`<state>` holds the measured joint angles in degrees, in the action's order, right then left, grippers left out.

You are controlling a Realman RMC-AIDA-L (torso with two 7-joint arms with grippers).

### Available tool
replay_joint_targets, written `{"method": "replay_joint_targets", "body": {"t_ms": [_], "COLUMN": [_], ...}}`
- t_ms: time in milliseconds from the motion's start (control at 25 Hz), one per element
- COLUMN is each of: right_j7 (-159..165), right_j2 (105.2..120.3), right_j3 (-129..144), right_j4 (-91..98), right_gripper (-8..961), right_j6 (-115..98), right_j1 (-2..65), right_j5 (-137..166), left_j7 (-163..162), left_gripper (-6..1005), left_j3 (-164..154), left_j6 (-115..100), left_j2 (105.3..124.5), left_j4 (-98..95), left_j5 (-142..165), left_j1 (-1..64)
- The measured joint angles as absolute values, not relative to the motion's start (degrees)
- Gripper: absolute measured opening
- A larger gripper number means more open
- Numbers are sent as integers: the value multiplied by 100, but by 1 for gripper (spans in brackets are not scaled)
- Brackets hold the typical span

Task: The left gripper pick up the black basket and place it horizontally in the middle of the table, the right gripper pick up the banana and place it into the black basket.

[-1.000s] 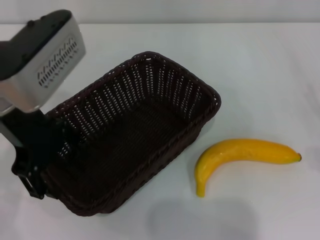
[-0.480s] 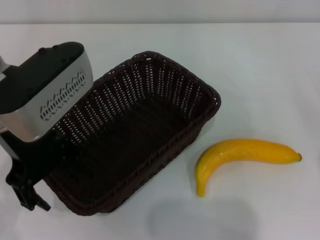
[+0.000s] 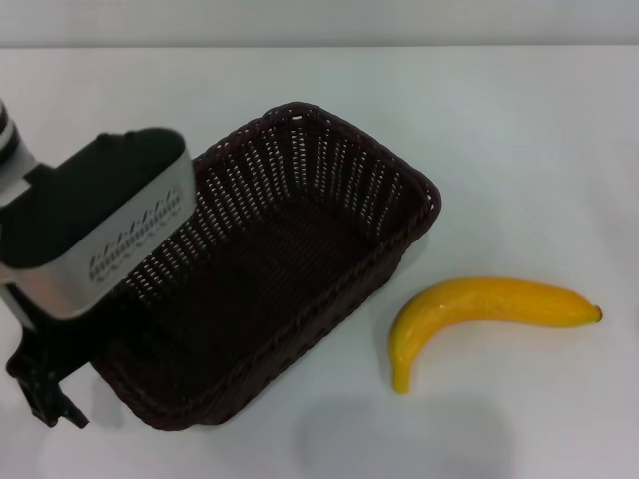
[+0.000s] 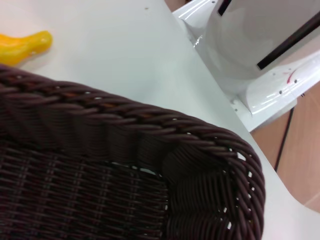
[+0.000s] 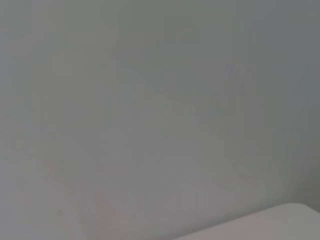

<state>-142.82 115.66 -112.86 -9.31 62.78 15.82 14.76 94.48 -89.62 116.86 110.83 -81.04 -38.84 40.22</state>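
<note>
The black basket (image 3: 270,269) lies diagonally on the white table (image 3: 519,130), open side up and empty. My left gripper (image 3: 60,384), under its grey perforated housing, is at the basket's near left corner, low over the rim. The left wrist view shows that corner's braided rim (image 4: 150,120) very close, with one end of the banana (image 4: 25,45) beyond it. The yellow banana (image 3: 479,309) lies on the table to the right of the basket, apart from it. My right gripper shows in no view.
The robot's white base (image 4: 260,50) stands past the table's edge in the left wrist view. The right wrist view shows only a grey wall and a strip of white surface (image 5: 280,222).
My left gripper has moved down and nearer along the basket's left corner. The basket and the banana have not moved.
</note>
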Motion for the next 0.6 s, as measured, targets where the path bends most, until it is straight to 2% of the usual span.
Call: {"method": "replay_joint_targets", "body": {"t_ms": [160, 400, 600], "right_j7": [-14281, -14131, -14121], "right_j2": [11566, 11566, 11566], "right_j3": [-11293, -11294, -11294], "right_j4": [-899, -896, -897], "right_gripper": [876, 876, 876], "right_j6": [6278, 6284, 6279], "right_j1": [1569, 1536, 1537], "right_j5": [1476, 1438, 1428], "left_j7": [9935, 10396, 10791], "left_gripper": [848, 633, 513], "left_j3": [-8926, -8736, -8383], "left_j6": [11673, 11632, 11593], "left_j2": [11181, 11427, 11616], "left_j4": [-8116, -8109, -8088], "left_j5": [-3664, -3210, -2866], "left_j1": [3868, 3742, 3693]}}
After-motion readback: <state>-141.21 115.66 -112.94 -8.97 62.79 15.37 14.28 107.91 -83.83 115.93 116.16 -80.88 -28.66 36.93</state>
